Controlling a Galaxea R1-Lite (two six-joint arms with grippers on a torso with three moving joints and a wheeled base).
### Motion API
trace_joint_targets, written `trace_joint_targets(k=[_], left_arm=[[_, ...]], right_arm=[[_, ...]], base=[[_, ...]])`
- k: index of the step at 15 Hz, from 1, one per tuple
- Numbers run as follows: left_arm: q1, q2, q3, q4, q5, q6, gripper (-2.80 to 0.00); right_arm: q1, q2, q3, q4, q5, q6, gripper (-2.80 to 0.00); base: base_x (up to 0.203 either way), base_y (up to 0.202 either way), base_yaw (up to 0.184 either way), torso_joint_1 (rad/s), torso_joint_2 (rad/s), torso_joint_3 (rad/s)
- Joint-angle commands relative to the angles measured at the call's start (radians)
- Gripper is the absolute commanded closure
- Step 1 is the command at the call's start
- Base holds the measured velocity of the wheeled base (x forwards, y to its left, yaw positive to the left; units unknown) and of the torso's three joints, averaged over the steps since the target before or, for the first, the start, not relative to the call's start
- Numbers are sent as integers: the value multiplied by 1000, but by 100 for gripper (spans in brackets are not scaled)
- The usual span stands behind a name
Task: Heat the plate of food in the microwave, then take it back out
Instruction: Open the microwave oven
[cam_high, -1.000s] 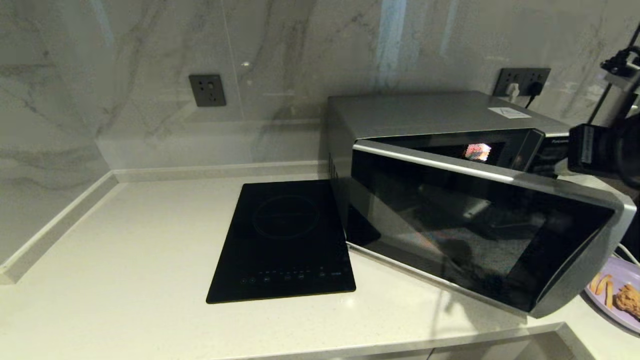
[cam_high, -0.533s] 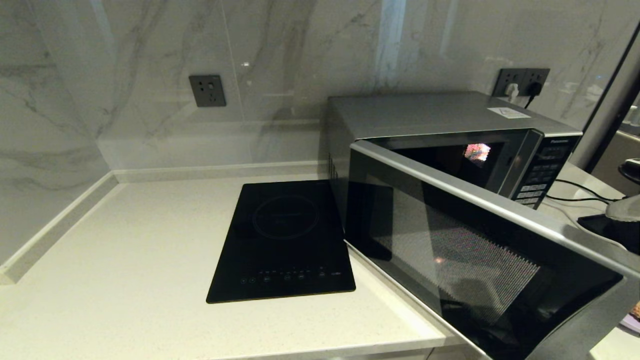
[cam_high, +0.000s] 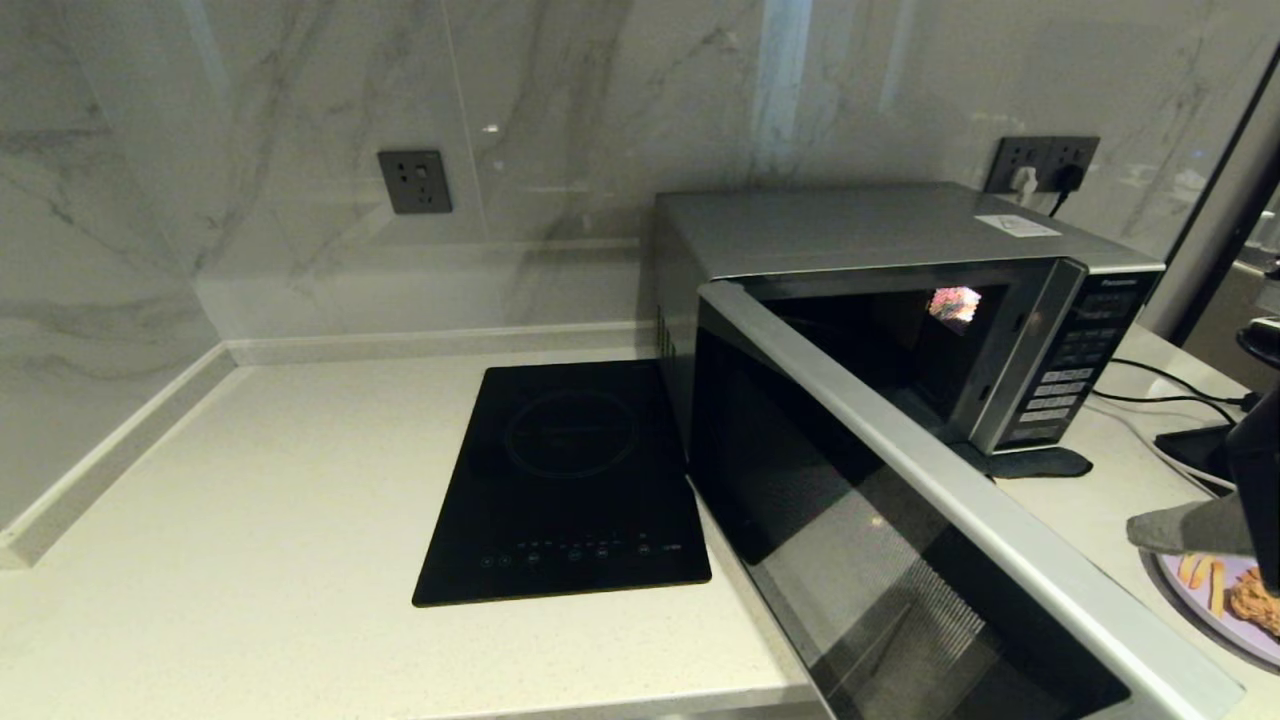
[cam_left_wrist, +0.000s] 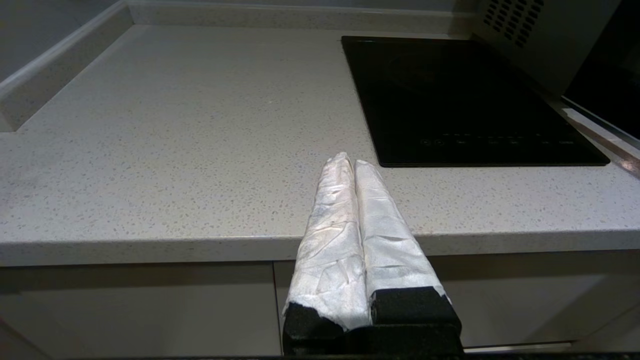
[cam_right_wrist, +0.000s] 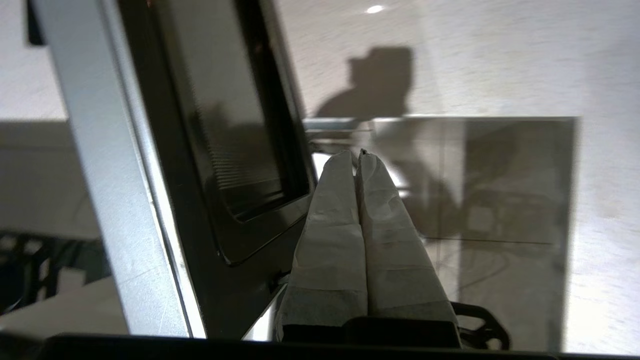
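Observation:
The silver-grey microwave (cam_high: 860, 235) stands at the back right with its dark glass door (cam_high: 900, 540) swung wide open toward me. The cavity shows dark inside. The lilac plate of food (cam_high: 1225, 600), with orange fries and a brown chicken piece, lies on the counter at the far right edge. My right gripper (cam_high: 1140, 532) hangs high above the plate's near rim, shut and holding nothing; in the right wrist view my right gripper (cam_right_wrist: 357, 155) sits beside the door's (cam_right_wrist: 210, 150) inner face. My left gripper (cam_left_wrist: 348, 161) is shut and parked by the counter's front edge, out of the head view.
A flat black induction hob (cam_high: 570, 480) lies left of the microwave. Pale counter (cam_high: 250, 500) spreads to the left, bounded by a marble wall with a socket (cam_high: 414, 180). Cables and a dark object (cam_high: 1195, 450) lie right of the microwave. The open door overhangs the counter's front edge.
The microwave door has swung from partly open to wide open. My right gripper is still beside the door and now hangs high at the far right over the plate.

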Motion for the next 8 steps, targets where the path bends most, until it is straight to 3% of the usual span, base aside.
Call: trace_joint_targets(k=[1,8], left_arm=[[0,2,0,0,0,-1,0],[0,2,0,0,0,-1,0]], right_arm=[[117,52,-11,5,-2,61,0],[299,117,-139,5,-2,151,0]], base=[[0,0,0,0,0,0],[0,0,0,0,0,0]])
